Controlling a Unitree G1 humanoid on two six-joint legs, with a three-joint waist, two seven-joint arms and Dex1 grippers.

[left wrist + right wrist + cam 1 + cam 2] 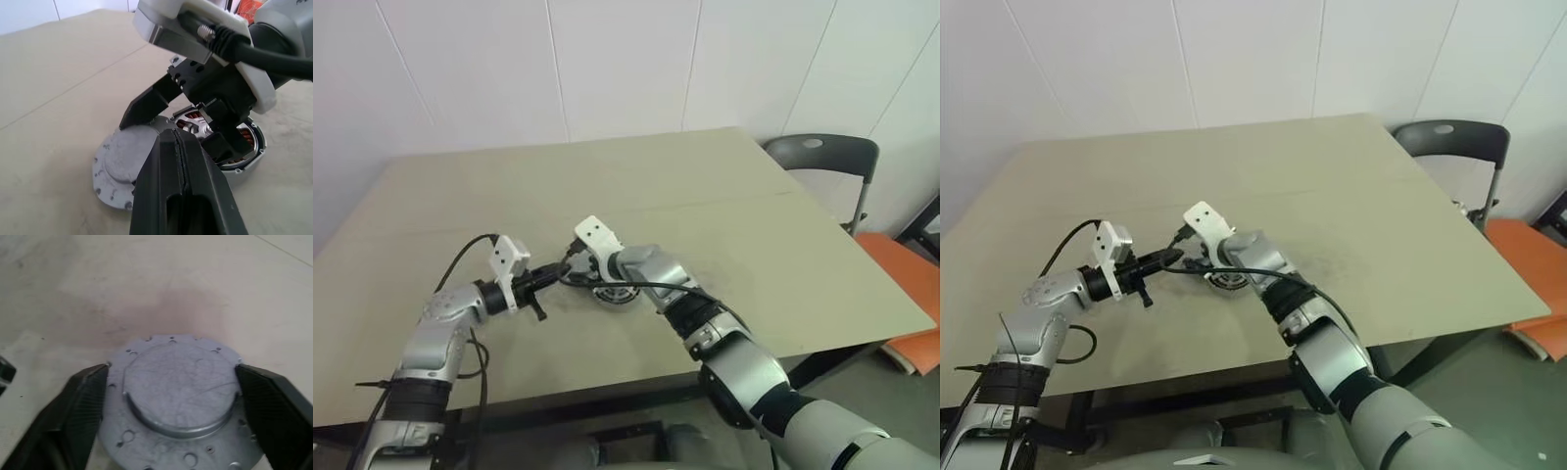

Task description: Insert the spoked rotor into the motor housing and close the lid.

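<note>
The lid (pixel 178 391), a grey metal disc with a raised centre and small holes round its flange, lies flat on the table. My right gripper (pixel 171 369) is open astride it, one finger close to each side of its rim. Beside the lid sits the motor housing (pixel 249 147), with copper windings showing inside its ring. The right gripper's body hides part of the housing's centre, but the spoked rotor still shows. My left gripper (pixel 178 134) is shut and empty, pointing at the lid from close by. From the head camera, both grippers (pixel 558 271) (pixel 585 279) meet at the lid.
The beige table (pixel 705 196) stretches far behind and to both sides of the parts. A dark chair (pixel 822 157) stands past its far right corner, with a flat orange thing (pixel 901 274) lower on the right. A white wall runs behind.
</note>
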